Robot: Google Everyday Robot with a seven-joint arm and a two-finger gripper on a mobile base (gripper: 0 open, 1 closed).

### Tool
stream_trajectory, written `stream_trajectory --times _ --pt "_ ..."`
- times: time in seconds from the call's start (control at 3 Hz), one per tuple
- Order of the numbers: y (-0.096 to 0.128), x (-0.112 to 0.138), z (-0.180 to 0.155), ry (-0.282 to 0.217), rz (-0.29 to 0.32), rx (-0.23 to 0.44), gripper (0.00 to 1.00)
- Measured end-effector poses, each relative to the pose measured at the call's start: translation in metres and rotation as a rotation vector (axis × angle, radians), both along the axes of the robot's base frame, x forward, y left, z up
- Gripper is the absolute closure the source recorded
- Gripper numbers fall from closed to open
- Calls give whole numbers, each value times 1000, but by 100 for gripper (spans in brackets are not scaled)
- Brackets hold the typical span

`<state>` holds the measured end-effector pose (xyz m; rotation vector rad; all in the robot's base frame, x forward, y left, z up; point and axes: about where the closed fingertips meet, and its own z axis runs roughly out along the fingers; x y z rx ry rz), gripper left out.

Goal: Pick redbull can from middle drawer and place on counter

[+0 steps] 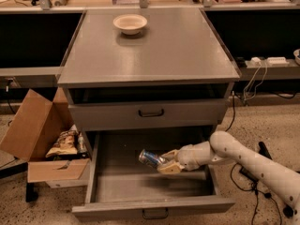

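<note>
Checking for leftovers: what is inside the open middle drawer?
Only the gripper, shut on the redbull can, over the floor of the middle drawer. Its back lies dark under the upper drawer, unseen.

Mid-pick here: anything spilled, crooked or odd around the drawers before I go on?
Nothing spilled or damaged. The can lies sideways in the pincer above the open middle drawer, not upright. The bowl sits upright on the counter. A snack bag sits in the open cardboard box on the floor beside the drawer.
</note>
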<state>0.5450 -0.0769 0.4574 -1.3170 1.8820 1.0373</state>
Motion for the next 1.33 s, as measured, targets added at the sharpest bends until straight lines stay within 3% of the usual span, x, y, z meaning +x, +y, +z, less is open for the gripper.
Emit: stream_trajectory --times 0.33,0.67,1.33 --pt "0 0 0 0 0 0 100" --pt "1 -4 39 -62 39 -6 100" --pt "0 -28 209 -347 173 -67 100"
